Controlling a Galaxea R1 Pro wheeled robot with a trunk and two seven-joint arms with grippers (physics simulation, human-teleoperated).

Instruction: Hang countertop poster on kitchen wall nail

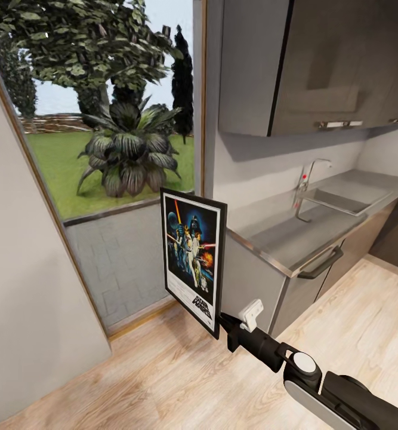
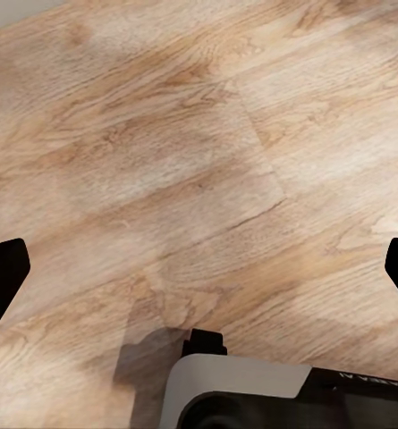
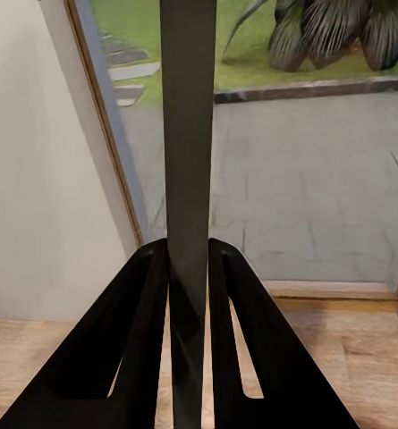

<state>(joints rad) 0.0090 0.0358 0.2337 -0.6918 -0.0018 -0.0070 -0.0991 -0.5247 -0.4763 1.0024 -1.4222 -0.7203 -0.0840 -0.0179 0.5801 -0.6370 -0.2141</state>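
Note:
The Star Wars poster (image 1: 193, 258) stands upright in the air, black frame and white border, its face turned toward me, in front of the window and left of the counter end. My right gripper (image 1: 221, 322) is shut on the poster's lower right corner; in the right wrist view the poster's dark edge (image 3: 188, 179) runs between the two black fingers (image 3: 140, 349). The grey kitchen countertop (image 1: 282, 233) with its sunken sink (image 1: 342, 200) and chrome tap (image 1: 309, 173) lies to the right. My left gripper (image 2: 199, 268) hangs open over the wooden floor, fingertips at the frame's sides.
A large window (image 1: 103, 119) with a wooden frame shows a garden and plant. A white wall (image 1: 25, 286) stands at left. Dark upper cabinets (image 1: 306, 60) hang above the counter. Grey base cabinets with a handle (image 1: 321, 266) sit below it. Wooden floor (image 1: 163, 376) spreads around.

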